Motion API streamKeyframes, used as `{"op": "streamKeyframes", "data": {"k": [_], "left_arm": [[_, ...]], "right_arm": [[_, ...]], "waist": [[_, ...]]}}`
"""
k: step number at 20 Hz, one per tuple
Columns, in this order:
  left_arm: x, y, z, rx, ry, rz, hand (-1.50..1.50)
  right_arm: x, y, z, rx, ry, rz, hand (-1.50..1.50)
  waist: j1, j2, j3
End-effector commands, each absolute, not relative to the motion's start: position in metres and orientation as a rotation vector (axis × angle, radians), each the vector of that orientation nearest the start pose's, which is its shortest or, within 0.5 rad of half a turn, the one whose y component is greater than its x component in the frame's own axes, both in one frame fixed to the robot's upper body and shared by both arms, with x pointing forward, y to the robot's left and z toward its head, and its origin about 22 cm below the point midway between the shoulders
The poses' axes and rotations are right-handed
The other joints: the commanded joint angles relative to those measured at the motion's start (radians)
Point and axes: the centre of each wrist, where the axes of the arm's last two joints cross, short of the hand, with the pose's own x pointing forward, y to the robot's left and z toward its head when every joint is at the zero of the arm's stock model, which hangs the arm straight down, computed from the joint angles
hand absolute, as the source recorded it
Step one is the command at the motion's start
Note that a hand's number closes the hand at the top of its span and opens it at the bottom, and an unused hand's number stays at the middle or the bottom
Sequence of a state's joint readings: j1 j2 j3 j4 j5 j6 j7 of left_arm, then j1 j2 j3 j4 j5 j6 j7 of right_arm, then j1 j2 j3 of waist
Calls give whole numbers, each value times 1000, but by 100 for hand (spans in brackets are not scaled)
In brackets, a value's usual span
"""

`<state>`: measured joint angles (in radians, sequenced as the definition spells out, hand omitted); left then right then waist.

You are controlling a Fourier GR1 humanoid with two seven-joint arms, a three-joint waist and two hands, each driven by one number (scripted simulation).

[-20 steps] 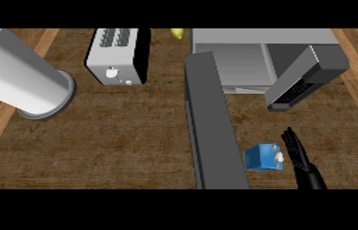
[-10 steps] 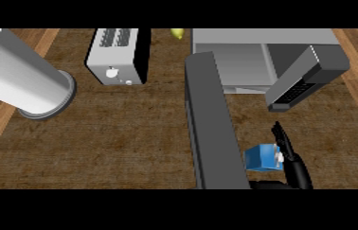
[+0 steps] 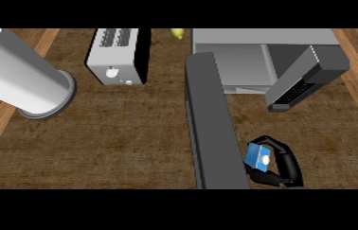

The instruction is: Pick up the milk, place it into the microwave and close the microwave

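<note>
My right hand (image 3: pixel 283 165) sits at the lower right of the head view, low against the bottom edge, with its black fingers (image 3: pixel 274 144) arching over the top of the milk (image 3: pixel 258 157) and the thumb coming in underneath, so the small blue carton with its white cap is enclosed between them. The fingers are curled round the carton, wrapping it from the right side, and the palm lies to the right of it; only the carton's blue face toward the open door shows. The milk is just beside the right flank of the microwave door (image 3: pixel 212 125), the long dark grey slab that swings out toward me across the wooden bench (image 3: pixel 119 129). Whether the carton stands on the bench or is lifted off it I cannot tell from this steep angle. The microwave (image 3: pixel 245 58) itself stands at the top right with its grey cavity open, well apart from the milk. A toaster (image 3: pixel 119 56) stands at the top, left of the door, and something small and yellow (image 3: pixel 177 33) shows at the top edge between toaster and microwave. A thick pale grey cylinder stands on the bench at the left side; my left hand is out of sight.
</note>
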<state>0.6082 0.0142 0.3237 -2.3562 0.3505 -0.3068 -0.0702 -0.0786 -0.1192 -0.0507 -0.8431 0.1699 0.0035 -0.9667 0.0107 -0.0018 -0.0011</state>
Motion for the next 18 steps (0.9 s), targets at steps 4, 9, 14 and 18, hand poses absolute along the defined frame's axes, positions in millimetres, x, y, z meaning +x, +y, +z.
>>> {"op": "streamKeyframes", "data": {"k": [4,9,14,18], "left_arm": [[60,303,119,117,-1947,90,-150],[74,307,113,84,-1968,93,-150],[62,316,104,80,-1948,83,-150],[60,320,100,100,-1935,107,-150]], "right_arm": [[235,-282,-144,-102,-1951,253,150],[281,-327,-119,-119,-1941,193,150],[282,-305,-124,55,-1949,228,150],[289,-301,-111,156,-1972,217,150]], "waist": [[5,2,2],[19,11,5],[12,4,3],[-4,-2,1]]}}
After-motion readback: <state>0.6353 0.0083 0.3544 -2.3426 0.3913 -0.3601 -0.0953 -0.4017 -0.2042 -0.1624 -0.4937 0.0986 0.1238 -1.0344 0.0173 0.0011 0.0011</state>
